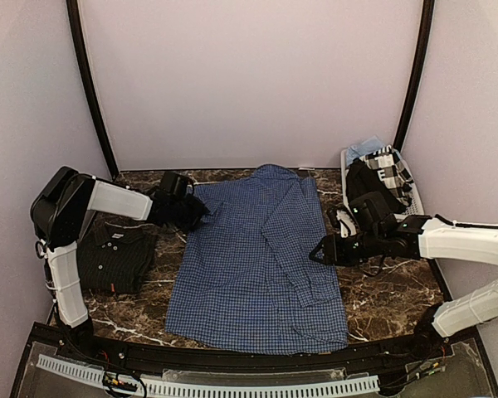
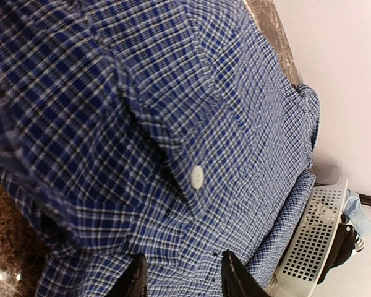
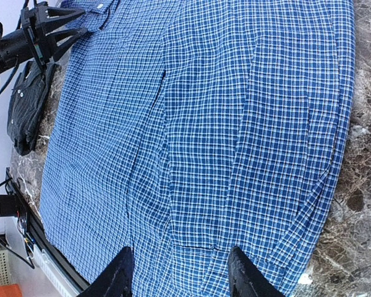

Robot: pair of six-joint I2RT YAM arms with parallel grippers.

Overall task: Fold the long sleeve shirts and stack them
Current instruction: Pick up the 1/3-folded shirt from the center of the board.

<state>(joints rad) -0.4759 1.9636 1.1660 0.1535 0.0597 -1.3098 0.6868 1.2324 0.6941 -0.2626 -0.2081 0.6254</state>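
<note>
The blue checked shirt (image 1: 249, 265) lies spread flat in the middle of the table, with its right sleeve folded in over the body. It fills the left wrist view (image 2: 142, 124) and the right wrist view (image 3: 198, 136). A near-black shirt with a pale tag (image 1: 116, 257) lies folded at the left. My left gripper (image 1: 201, 212) is open at the blue shirt's upper left edge, fingers apart over the cloth (image 2: 182, 278). My right gripper (image 1: 317, 250) is open above the shirt's right side, near the folded sleeve (image 3: 179, 275).
A white slatted basket (image 1: 415, 199) with dark and striped clothes stands at the back right, also seen in the left wrist view (image 2: 312, 241). The table is dark marble (image 1: 390, 290). A black rail runs along the near edge (image 1: 232, 356).
</note>
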